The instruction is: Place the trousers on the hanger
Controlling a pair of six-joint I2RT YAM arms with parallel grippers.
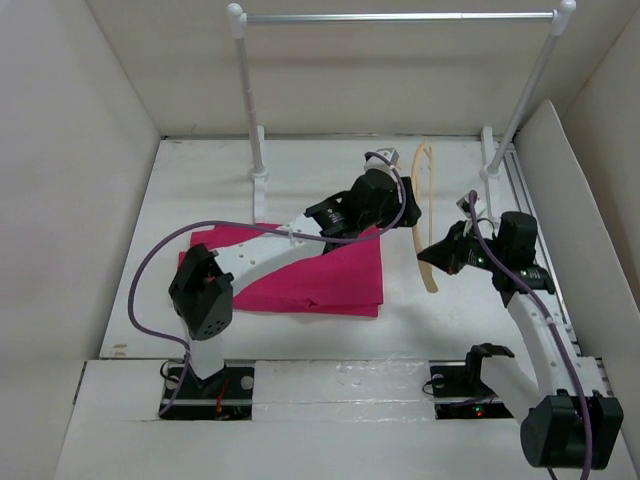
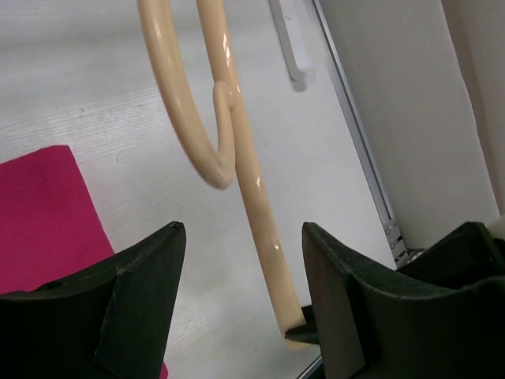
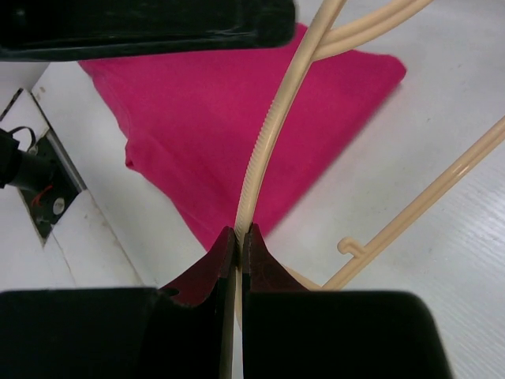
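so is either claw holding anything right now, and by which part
The right claw pinches the hanger by its thin ribbed bar; the left claw is open, holding nothing.

Camera set-up: one fixed overhead, two wrist-mounted.
Top external looked down from above and behind the arm bases, taking in the whole table (image 1: 450, 320) and rail (image 1: 400, 16). Left wrist sat close, facing down and rightward toward the side wall (image 2: 410, 118). Right wrist sat closer still, facing leftward across the table. All three shared the hanger (image 1: 429, 278) and the trousers (image 1: 330, 280).
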